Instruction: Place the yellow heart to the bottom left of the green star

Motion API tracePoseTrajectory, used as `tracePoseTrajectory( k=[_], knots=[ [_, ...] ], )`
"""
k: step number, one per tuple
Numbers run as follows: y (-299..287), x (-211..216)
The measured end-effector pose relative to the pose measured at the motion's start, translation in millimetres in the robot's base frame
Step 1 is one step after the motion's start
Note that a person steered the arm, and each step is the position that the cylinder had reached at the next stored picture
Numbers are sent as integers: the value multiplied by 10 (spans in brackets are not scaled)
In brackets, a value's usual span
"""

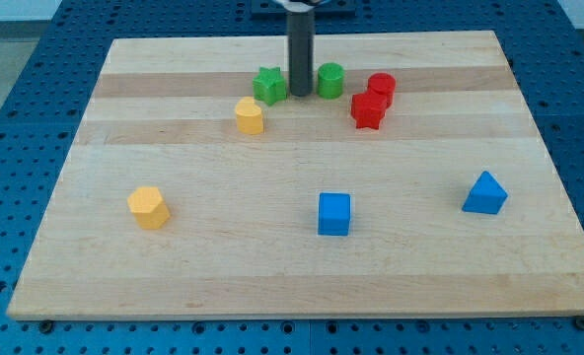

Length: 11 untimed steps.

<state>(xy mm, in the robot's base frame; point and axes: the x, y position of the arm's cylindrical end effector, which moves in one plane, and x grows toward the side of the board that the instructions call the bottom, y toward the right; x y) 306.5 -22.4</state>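
My tip (300, 94), a bare rod with no jaws to open or close, rests between the green star (268, 85) and green cylinder (330, 80); the yellow heart (250, 115), just bottom-left of the star, looks light, rigid, best nudged on a flat side.

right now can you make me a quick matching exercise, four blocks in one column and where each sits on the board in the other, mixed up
Blocks:
1. green star
2. blue cube
3. blue triangular block
4. yellow heart

Places:
A. farthest toward the view's right
B. just left of my tip
C. bottom centre of the board
D. below and left of the green star

Pairs: 1-B, 2-C, 3-A, 4-D
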Motion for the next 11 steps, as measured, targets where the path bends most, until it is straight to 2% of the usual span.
tracePoseTrajectory(
  k=[1,2,3,4,5,6,7,9,10,11],
  knots=[
    [-155,-75],
    [-38,-500],
    [-212,-585],
    [-965,-331],
    [-1122,288],
    [-1031,781],
    [-504,843],
    [-102,629],
    [281,436],
    [-71,387]
  ],
)
